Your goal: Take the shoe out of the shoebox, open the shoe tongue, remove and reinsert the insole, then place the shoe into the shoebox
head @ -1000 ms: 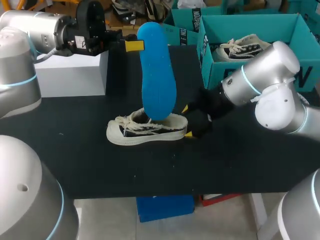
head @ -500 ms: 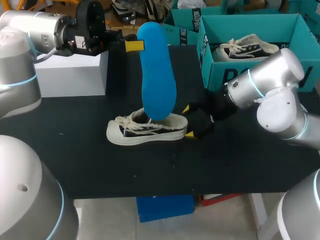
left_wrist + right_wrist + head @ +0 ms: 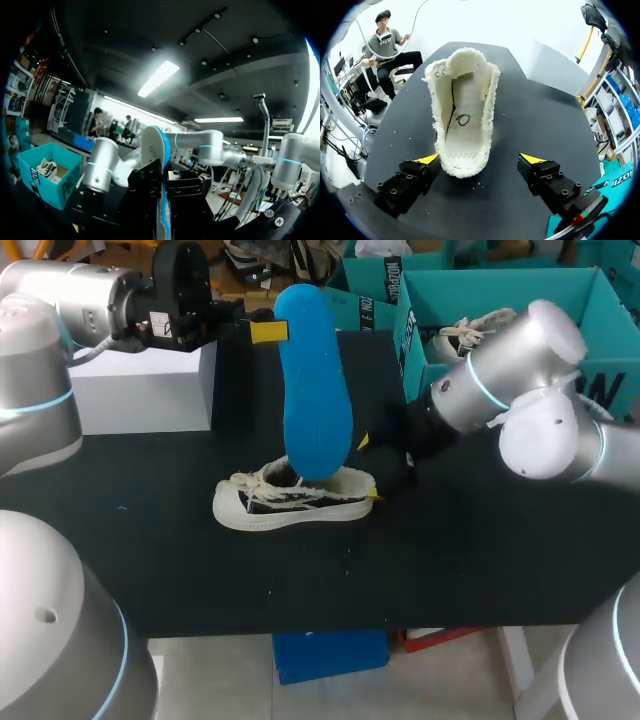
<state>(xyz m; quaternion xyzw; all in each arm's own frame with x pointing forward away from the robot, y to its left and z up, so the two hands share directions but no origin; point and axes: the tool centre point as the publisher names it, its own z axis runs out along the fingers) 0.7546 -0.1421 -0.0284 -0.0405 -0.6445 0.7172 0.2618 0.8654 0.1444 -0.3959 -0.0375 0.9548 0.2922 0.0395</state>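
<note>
Right pincer (image 3: 480,161) shifted by shoe (image 3: 290,500) heel, spread — left pincer (image 3: 268,332) pinches insole (image 3: 315,390); shoebox (image 3: 412,360) holds second shoe (image 3: 466,332)

Robotics lab, silver arms (image 3: 530,390) at a black table (image 3: 480,560) (teal shoebox (image 3: 560,290) alongside)

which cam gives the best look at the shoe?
Right wrist view: it looks straight into the shoe, whole opening visible, heel at the open right gripper. Head view shows it side-on, the blue insole covering part of the opening. Left wrist view doesn't show it.
</note>
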